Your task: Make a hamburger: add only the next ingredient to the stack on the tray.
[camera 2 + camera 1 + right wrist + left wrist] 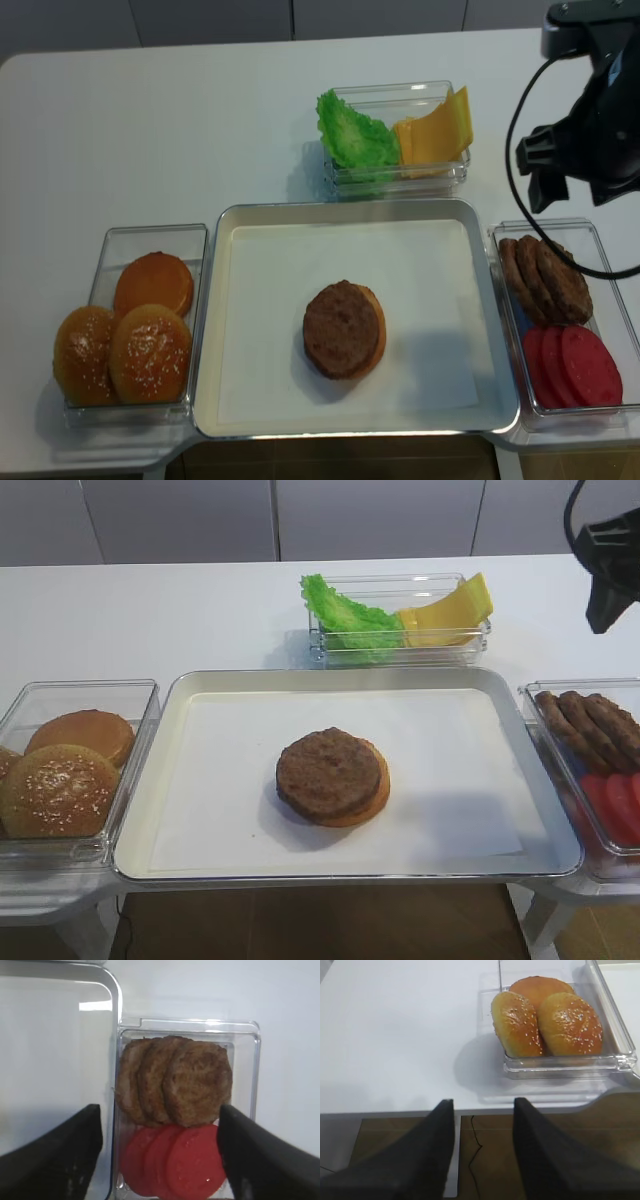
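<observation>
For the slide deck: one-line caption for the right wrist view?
Open right gripper above the clear bin of meat patties and tomato slices, beside the tray.

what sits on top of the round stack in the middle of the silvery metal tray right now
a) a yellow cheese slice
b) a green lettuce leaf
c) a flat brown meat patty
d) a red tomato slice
c: a flat round brown meat patty lies on the golden-tan bun base in the large silvery metal tray, and nothing lies on it.
</observation>
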Available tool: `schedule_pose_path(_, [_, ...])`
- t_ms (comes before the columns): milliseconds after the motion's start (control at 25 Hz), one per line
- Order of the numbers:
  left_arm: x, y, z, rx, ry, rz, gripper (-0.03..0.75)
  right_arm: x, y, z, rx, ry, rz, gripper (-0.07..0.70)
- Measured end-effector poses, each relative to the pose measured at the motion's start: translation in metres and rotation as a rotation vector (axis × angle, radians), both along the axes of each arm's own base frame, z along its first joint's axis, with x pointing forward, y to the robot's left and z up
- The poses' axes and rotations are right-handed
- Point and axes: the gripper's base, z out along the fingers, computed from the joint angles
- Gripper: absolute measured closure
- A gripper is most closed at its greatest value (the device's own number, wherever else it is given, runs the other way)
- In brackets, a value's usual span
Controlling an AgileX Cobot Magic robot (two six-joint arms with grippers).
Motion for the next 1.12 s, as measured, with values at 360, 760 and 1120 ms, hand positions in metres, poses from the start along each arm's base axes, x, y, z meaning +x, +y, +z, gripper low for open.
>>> schedule_pose_path(360, [0.0,0.0,0.0,0.0,0.0,0.0,0.422,-0.043,-0.01,0.045,0.02,-0.143,-0.009,0.076])
schedule_pose_path(760, [0.0,0.0,0.0,0.0,0.0,0.0,0.422,-0.128,-0.028,0.035,0.043,-0.2,-0.048,0.076])
schedule_pose_path(1120, [0.0,0.0,0.0,0.0,0.0,0.0,0.422,-0.221,-0.047,0.035,0.099,-0.434,-0.052,0.076])
